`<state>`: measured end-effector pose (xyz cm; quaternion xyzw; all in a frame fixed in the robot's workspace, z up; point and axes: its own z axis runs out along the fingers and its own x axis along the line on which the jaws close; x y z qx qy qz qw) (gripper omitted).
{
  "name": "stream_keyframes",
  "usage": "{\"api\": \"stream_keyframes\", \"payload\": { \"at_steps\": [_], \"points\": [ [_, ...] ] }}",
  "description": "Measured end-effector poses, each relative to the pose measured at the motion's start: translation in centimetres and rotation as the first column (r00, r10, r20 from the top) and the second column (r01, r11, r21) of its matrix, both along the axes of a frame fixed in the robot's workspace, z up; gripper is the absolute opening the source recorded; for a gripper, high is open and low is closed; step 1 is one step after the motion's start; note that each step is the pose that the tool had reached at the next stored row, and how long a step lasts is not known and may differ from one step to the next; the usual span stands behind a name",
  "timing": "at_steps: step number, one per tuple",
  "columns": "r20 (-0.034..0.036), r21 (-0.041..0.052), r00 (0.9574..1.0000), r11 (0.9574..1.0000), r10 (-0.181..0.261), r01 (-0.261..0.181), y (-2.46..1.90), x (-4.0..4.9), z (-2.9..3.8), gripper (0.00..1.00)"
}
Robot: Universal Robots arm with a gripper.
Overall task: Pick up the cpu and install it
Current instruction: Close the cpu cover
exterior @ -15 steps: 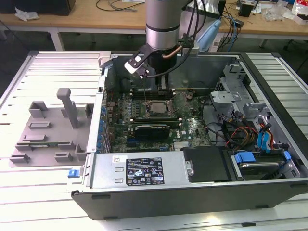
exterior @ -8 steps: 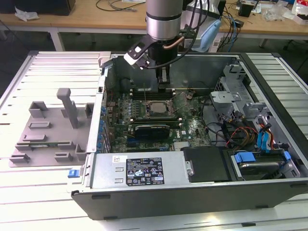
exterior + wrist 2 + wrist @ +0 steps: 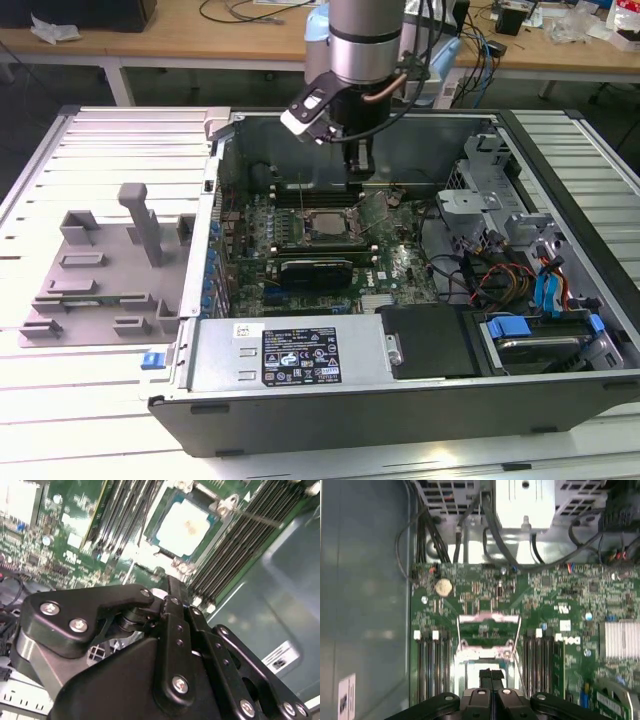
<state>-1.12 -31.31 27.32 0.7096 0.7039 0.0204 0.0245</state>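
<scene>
- Well apart from the claw (image 3: 358,172), on the exterior view's left and outside the computer case (image 3: 400,410), a grey fixture tray (image 3: 100,265) lies on the ribbed table (image 3: 60,400).
- Just below the claw and slightly to the exterior view's left, the cpu (image 3: 322,228) lies flat in the motherboard socket (image 3: 300,243). In the second wrist view its pale metal top (image 3: 182,525) faces up, close ahead of the fingertips.
- The claw reaches down into the case over the socket. In the first wrist view (image 3: 491,677) its two dark fingers are pressed together with no gap, and nothing is pinched between them. The tips do not touch the chip.
- Just on the exterior view's right of the claw, the socket's metal load frame (image 3: 375,208) stands tilted up, open.
- Well to the exterior view's right, a drive bay with blue tabs (image 3: 545,330) sits in the case corner.
</scene>
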Motion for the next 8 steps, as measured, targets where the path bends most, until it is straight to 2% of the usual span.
{"api": "stream_keyframes", "payload": {
  "at_steps": [4, 5, 8],
  "points": [
    [0.0, 0.0, 1.0, 1.0, 0.0, 0.0, 0.0, 1.72, -0.01, 0.11],
    [-0.0001, -0.0002, 1.0, 1.0, 0.0, 0.0, 0.0, 2.62, 0.0, 0.11],
    [0.0001, 0.0002, 1.0, 1.0, 0.0, 0.0, 0.0, 3.98, -0.02, 0.11]
  ]
}}
